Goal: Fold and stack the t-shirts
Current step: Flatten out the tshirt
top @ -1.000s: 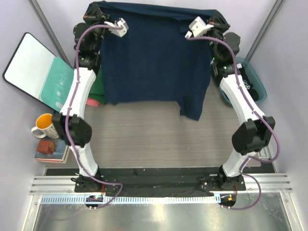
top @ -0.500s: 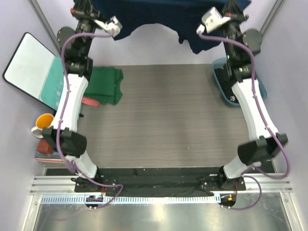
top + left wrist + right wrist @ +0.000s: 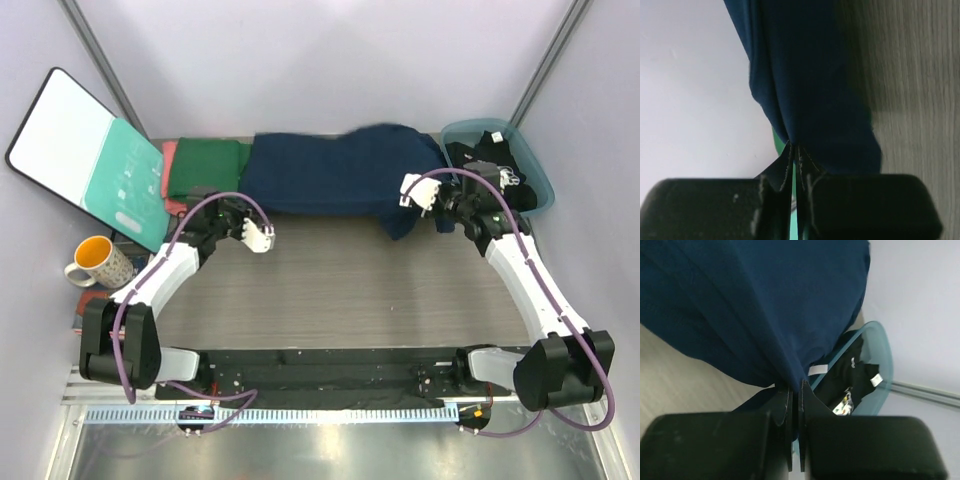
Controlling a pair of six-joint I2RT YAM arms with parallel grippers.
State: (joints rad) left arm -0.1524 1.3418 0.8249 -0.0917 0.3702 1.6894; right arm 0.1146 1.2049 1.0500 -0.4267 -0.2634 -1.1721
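You have four tees here, one of each colour. The navy tee (image 3: 335,172) hangs stretched over the far part of the table (image 3: 340,290), and both grippers hold it. Your left gripper (image 3: 795,155) is closed narrow on the cloth at the tee's left end. Your right gripper (image 3: 795,387) is closed the same way on a fold at the right end, near the bin (image 3: 468,133).

The green tee (image 3: 205,165) lies folded at the far left, and its right side touches the navy one. The pink tee (image 3: 169,160) shows only as a thin strip at the left of the green one, it seems under it. The black tee (image 3: 500,165) sits crumpled inside the one teal bin, with white print and labels showing.

At the left you see one board (image 3: 80,150) leaning on the wall and one mug (image 3: 95,262) beside it.
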